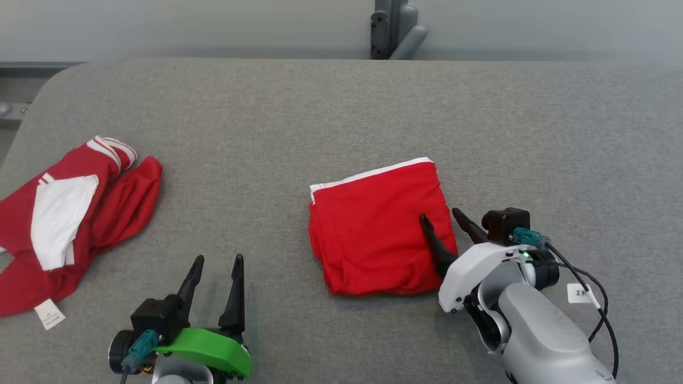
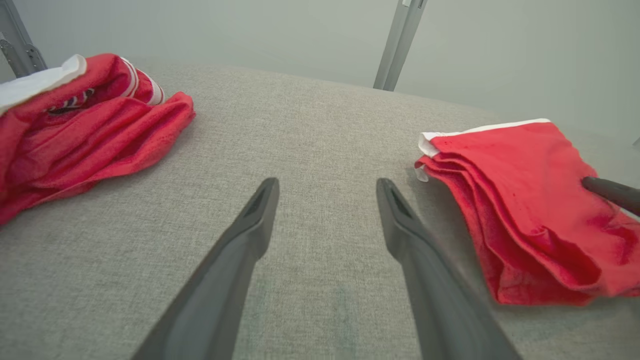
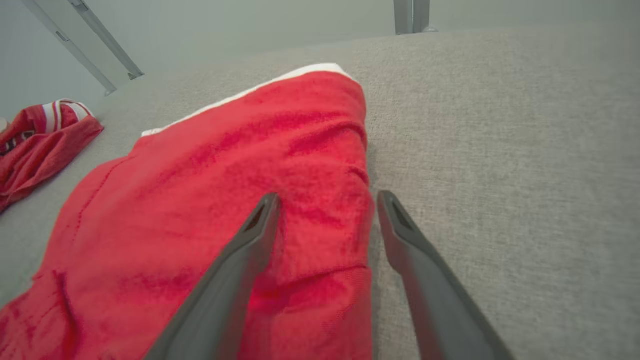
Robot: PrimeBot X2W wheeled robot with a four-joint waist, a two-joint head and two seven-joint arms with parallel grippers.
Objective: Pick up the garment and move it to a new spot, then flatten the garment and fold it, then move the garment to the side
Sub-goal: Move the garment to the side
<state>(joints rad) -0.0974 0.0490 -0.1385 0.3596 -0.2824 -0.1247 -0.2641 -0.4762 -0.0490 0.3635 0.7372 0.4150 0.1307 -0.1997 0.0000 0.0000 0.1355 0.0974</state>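
The garment [image 1: 379,234] [image 2: 525,200] [image 3: 225,190] is red with a white band along its far edge. It lies folded into a rough square in the middle of the grey table [image 1: 341,106]. My right gripper [image 1: 439,214] [image 3: 327,196] is open and low over the garment's right edge. One of its fingers lies on the red cloth, the other beside the edge over bare table. That cloth-side finger [image 2: 610,192] also enters the left wrist view from the right. My left gripper [image 1: 219,258] [image 2: 327,181] stands open over bare table, left of the garment, holding nothing.
A second garment [image 1: 69,224] [image 2: 85,130] [image 3: 40,140], red with white panels and stripes, lies crumpled at the table's left edge. A grey metal post [image 1: 392,29] rises behind the far edge. Bare table stretches to the right and behind the folded garment.
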